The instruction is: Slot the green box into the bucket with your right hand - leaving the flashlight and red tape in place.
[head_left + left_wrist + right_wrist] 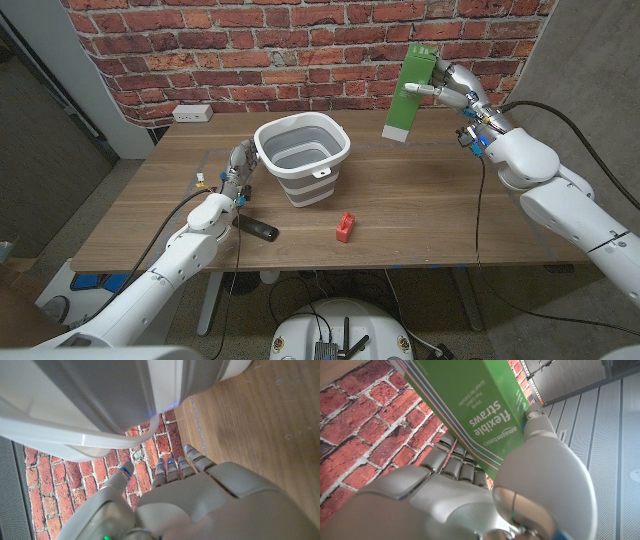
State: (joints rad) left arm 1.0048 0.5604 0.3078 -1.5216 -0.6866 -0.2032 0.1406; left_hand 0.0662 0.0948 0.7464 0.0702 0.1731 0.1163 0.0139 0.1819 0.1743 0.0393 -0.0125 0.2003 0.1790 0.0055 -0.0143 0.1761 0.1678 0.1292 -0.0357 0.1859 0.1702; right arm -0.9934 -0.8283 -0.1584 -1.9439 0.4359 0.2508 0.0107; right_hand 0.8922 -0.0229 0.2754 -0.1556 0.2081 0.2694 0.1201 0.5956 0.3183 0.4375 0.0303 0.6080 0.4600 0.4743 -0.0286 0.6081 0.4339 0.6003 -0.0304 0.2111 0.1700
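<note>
Two hands in view. Right hand (452, 88) is raised well above the tabletop's far right part, fingers wrapped round the green box (408, 92), thumb pressed on its face; box hangs tilted in the air, clear of the wood, off to the right of the bucket (303, 158). Right wrist view: box is printed card, "flexible straws" lettering legible, fingers (451, 457) curled behind it. Left hand (236, 172) is held above the tabletop just left of the bucket, fingers (172, 467) fairly straight & close together, holding nothing; touching the bucket wall or not, can't tell. Bucket: white/grey ribbed, squarish w/ rounded corners, mid-table. Flashlight (257, 229), black, lies near the front edge by the left forearm. Red tape (345, 228) sits front-centre. Wood-grain top; red brick wall (250, 45) behind w/ a white power strip (192, 113) at the far left edge.
</note>
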